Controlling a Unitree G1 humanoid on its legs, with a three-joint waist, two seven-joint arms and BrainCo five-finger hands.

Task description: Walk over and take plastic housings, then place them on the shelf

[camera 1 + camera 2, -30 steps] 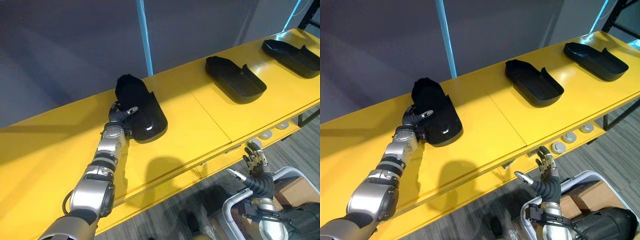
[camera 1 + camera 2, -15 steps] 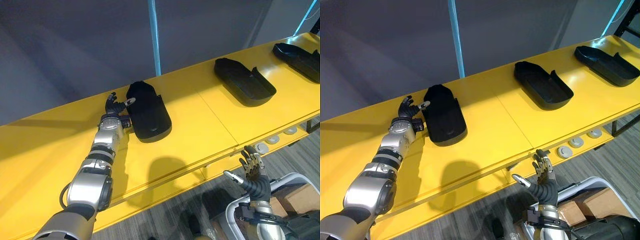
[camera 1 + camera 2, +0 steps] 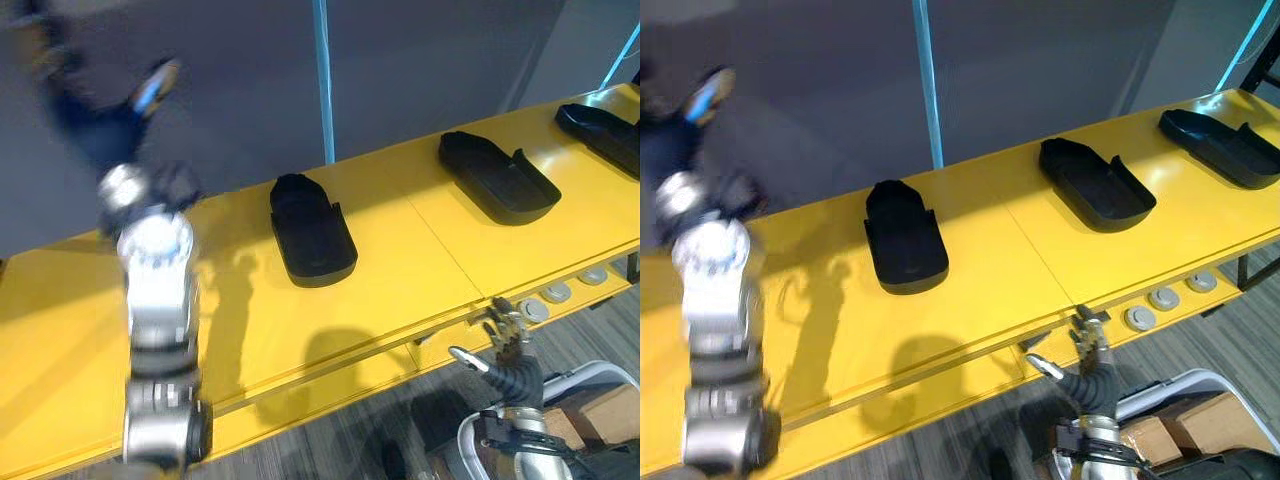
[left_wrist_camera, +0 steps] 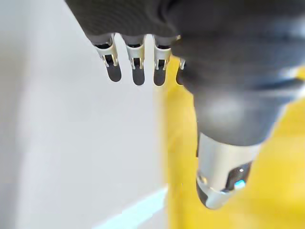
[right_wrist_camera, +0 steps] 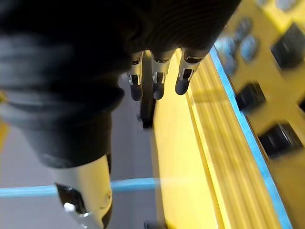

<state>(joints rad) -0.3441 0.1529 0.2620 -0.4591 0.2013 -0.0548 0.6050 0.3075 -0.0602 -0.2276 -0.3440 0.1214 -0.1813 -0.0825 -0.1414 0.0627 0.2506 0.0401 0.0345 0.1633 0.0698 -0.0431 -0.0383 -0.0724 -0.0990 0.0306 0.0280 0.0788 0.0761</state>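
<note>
Three black plastic housings lie open side up on the yellow shelf (image 3: 400, 270). The nearest housing (image 3: 312, 232) sits at the middle, a second housing (image 3: 497, 177) to its right, and a third housing (image 3: 605, 125) at the far right end. My left hand (image 3: 95, 130) is raised high in front of the grey wall, well left of the nearest housing and off the shelf. It is open and empty, with its fingers (image 4: 138, 67) straight. My right hand (image 3: 505, 350) hangs low below the shelf's front edge, open, its fingers (image 5: 155, 78) holding nothing.
A light blue pole (image 3: 322, 80) stands against the grey wall behind the shelf. Round grey discs lie on a lower shelf beneath the shelf's front edge at the right. A white-framed cart (image 3: 600, 370) with a cardboard box (image 3: 610, 420) stands on the floor at lower right.
My left hand has let go of the nearest housing and swung up and left, away from the shelf. The housing now lies flat on the shelf. The camera has shifted.
</note>
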